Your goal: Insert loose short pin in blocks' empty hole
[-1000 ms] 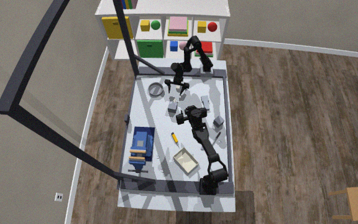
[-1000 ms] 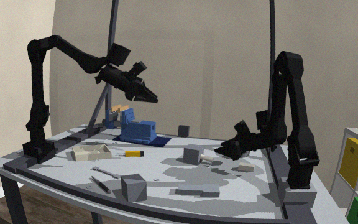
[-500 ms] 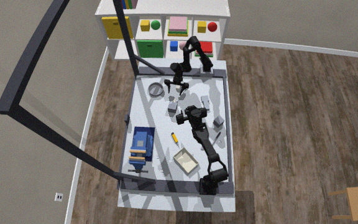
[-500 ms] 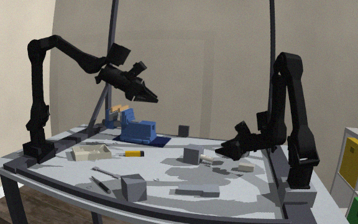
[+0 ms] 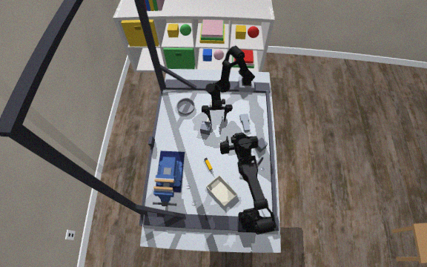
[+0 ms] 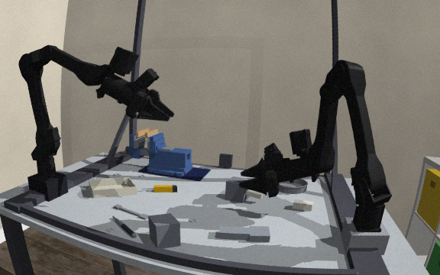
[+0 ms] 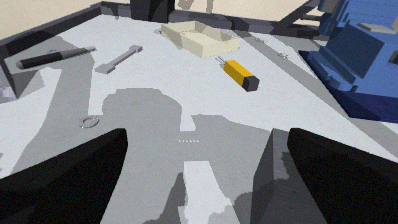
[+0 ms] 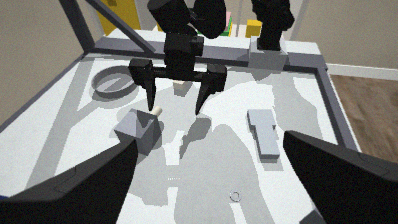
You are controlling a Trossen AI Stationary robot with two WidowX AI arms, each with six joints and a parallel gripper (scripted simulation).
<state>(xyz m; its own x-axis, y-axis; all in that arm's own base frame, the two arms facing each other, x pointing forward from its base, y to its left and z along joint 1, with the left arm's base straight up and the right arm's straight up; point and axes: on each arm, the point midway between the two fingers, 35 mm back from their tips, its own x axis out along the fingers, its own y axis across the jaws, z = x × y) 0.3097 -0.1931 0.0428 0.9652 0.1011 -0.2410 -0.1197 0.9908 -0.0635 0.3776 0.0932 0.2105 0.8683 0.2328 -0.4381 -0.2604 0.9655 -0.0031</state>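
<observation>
A grey block (image 5: 205,127) (image 6: 235,192) (image 7: 270,185) (image 8: 136,126) stands mid-table, a cream round pin (image 6: 254,194) (image 8: 157,111) sticking out of one side. A short cream boxy piece (image 6: 302,205) (image 8: 180,85), apparently the loose pin, lies behind it toward the left arm. A darker block (image 5: 261,145) (image 6: 164,231) stands near the long edge. No empty hole shows. My left gripper (image 6: 241,179) (image 7: 209,136) (image 8: 173,112) is open, low beside the grey block, one finger near its pin. My right gripper (image 6: 169,116) (image 8: 210,142) is open, high above the table.
A stepped grey piece (image 5: 245,122) (image 6: 243,233) (image 8: 263,132) lies near the long edge. A round dish (image 5: 185,113) (image 6: 292,187), a blue vise (image 5: 167,168) (image 6: 170,160), a yellow screwdriver (image 5: 208,164) (image 7: 240,75), a cream tray (image 6: 107,189) and a marker (image 6: 127,228) stand or lie around.
</observation>
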